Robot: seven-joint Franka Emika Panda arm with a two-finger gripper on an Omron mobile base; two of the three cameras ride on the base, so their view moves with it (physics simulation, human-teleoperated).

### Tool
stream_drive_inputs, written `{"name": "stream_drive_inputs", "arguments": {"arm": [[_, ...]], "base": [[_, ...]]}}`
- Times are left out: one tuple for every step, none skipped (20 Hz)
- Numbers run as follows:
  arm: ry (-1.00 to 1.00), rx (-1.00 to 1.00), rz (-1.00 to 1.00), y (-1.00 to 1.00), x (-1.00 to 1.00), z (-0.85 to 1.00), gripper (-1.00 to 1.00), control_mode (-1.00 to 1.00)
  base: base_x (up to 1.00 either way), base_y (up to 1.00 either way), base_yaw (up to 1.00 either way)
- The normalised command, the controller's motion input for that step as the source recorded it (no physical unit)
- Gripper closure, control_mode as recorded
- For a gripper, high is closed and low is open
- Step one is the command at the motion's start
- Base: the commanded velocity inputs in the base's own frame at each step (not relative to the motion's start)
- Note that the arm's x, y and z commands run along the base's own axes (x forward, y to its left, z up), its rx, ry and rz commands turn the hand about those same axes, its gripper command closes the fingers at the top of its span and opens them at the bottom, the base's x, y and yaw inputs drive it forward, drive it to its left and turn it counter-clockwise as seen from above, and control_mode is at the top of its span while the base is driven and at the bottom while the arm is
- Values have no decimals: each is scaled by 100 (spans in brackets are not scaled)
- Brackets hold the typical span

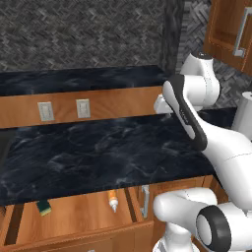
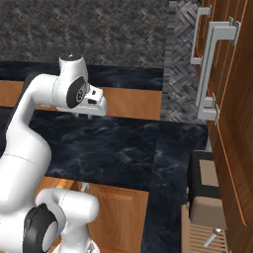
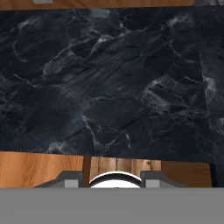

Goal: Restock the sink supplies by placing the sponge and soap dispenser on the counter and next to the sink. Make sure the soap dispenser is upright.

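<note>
The sponge (image 1: 44, 207), yellow with a green layer, lies at the left of an open wooden drawer (image 1: 78, 216) under the counter's front edge. In the same drawer the amber soap dispenser (image 1: 112, 199) lies on its side, white pump toward the front. My gripper (image 2: 83, 115) hangs above the black marble counter (image 1: 98, 152), well up and right of both items, pointing down. In the hand view the gripper (image 3: 112, 180) has its fingertips (image 3: 70, 179) wide apart with nothing between them, over the counter (image 3: 109, 87). The sink's edge is in view at the far left of the counter.
A raised wooden ledge with two wall sockets (image 1: 82, 108) runs behind the counter. A white paper towel roll (image 1: 244, 115) stands at the right. Tall wooden cabinets with grey handles (image 2: 212, 69) close the right side, with a dark appliance (image 2: 207, 197) below them.
</note>
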Motion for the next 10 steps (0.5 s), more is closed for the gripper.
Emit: {"name": "stream_drive_inputs", "arguments": {"arm": [[0, 0, 0, 0, -1, 0, -100, -100], [-4, 0, 0, 0, -10, 0, -100, -100], [-13, 0, 0, 0, -29, 0, -100, -100], [0, 0, 0, 0, 0, 0, -100, 100], [0, 0, 0, 0, 0, 0, -100, 100], [0, 0, 0, 0, 0, 0, -100, 100], [0, 0, 0, 0, 0, 0, -100, 100], [0, 0, 0, 0, 0, 0, -100, 100], [0, 0, 0, 0, 0, 0, -100, 100], [0, 0, 0, 0, 0, 0, -100, 100]], "base": [[0, 0, 0], [0, 0, 0], [0, 0, 0], [-49, 0, 0], [-69, 0, 0], [-99, 0, -4], [-100, 7, -7], [-99, 30, -9], [-98, 35, -9], [-86, 53, -12]]}}
